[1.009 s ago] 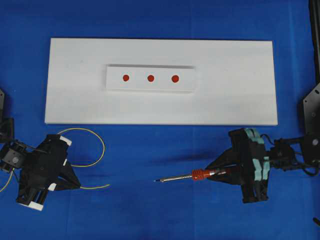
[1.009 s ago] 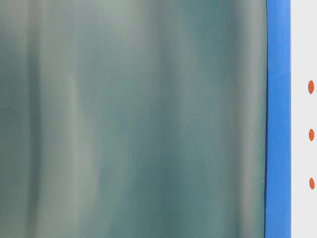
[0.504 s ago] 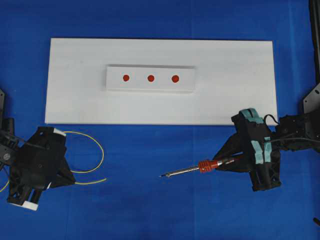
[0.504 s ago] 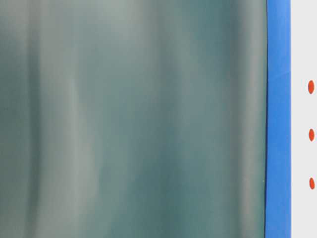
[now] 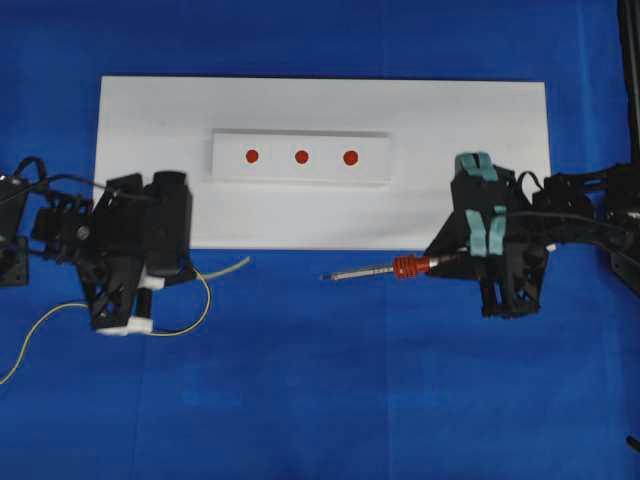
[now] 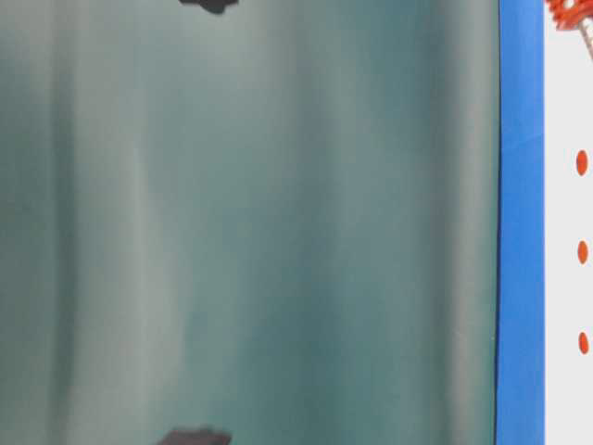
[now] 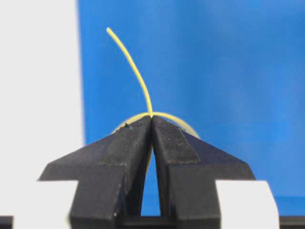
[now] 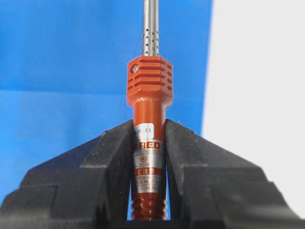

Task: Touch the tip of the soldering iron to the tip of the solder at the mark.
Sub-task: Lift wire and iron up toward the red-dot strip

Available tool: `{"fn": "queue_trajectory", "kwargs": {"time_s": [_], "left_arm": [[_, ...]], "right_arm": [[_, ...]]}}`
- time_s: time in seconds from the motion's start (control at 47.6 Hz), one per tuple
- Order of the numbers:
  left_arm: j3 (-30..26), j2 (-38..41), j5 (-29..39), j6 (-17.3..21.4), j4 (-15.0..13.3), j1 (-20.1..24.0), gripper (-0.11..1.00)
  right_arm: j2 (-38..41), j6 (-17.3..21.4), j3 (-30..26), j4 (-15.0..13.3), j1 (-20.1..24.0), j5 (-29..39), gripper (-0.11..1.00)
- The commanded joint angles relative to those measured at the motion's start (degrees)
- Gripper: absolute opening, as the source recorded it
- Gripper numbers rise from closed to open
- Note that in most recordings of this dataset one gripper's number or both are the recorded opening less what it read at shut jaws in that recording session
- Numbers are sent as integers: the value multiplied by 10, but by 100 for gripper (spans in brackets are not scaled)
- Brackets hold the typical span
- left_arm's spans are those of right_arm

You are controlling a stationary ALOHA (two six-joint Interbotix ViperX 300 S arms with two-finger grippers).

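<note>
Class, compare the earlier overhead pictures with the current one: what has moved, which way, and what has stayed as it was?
Both arms moved up toward the white board. The left pincer, shut on the solder, carried its free end to the board's near edge. The right pincer, shut on the soldering iron, brought it closer to the board, tip pointing left. Nothing was taken hold of or let go. The board, the raised strip and its three red marks stayed put.

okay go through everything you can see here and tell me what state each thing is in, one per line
left gripper: shut on the solder.
solder: pinched, free end sticking out, unsupported.
right gripper: shut on the soldering iron.
soldering iron: held level, tip pointing at the solder, apart from it.
white board: flat on the blue cloth.
three red marks: untouched.
</note>
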Motion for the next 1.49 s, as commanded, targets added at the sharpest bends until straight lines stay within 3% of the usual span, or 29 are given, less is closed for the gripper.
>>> {"fn": "queue_trajectory", "kwargs": {"time_s": [0.0,0.315,0.588,1.093,1.471], "left_arm": [[-24,2,12,17,2,31,2],[-44,14,18,89,3,133,2],[-55,25,18,125,2,174,2],[-60,31,18,135,3,177,2],[-23,4,31,123,2,177,2]], "right_arm": [[-4,1,-21,-15,-31,15,6],[14,1,-44,-75,-134,52,6],[18,2,-51,-111,-184,56,6],[18,2,-51,-113,-187,58,6],[18,4,-51,-113,-186,58,6]]}}
